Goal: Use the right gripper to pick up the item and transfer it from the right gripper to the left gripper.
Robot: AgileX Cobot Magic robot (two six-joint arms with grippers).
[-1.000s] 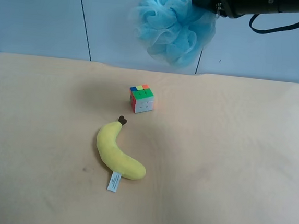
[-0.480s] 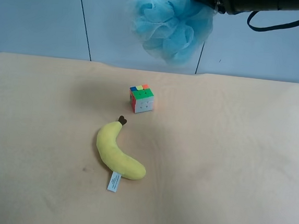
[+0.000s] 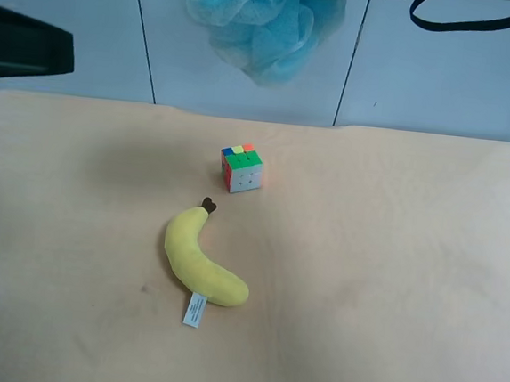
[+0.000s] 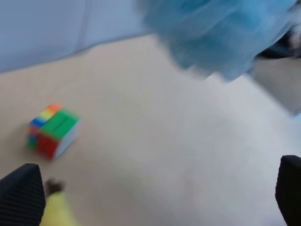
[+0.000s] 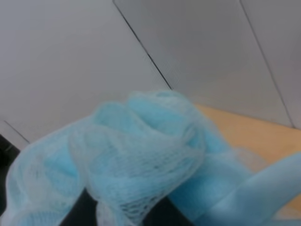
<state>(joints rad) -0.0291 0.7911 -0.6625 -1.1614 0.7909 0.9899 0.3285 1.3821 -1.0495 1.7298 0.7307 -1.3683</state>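
Note:
The item, a fluffy light-blue mesh pouf [image 3: 261, 22], hangs high above the table's far edge. It is held from the exterior high view's right by the right arm, which is almost all above the frame; only its black cable [image 3: 471, 22] shows. In the right wrist view the pouf [image 5: 136, 155] fills the lower frame and hides the fingers. The left arm's dark end [image 3: 26, 50] enters at the exterior high view's left edge. My left gripper [image 4: 155, 197] is open and empty, with its fingertips [image 4: 21, 195] wide apart, and the pouf [image 4: 221, 33] is ahead of it, apart.
A small colourful puzzle cube [image 3: 241, 167] stands on the beige table [image 3: 390, 283]. A yellow plush banana [image 3: 197, 257] with a white tag lies in front of the cube. The cube also shows in the left wrist view [image 4: 51, 131]. Pale wall panels stand behind the table.
The pouf has moved left and up. The right arm has risen almost out of the exterior high view. The left arm's dark end has come in at that view's left edge.

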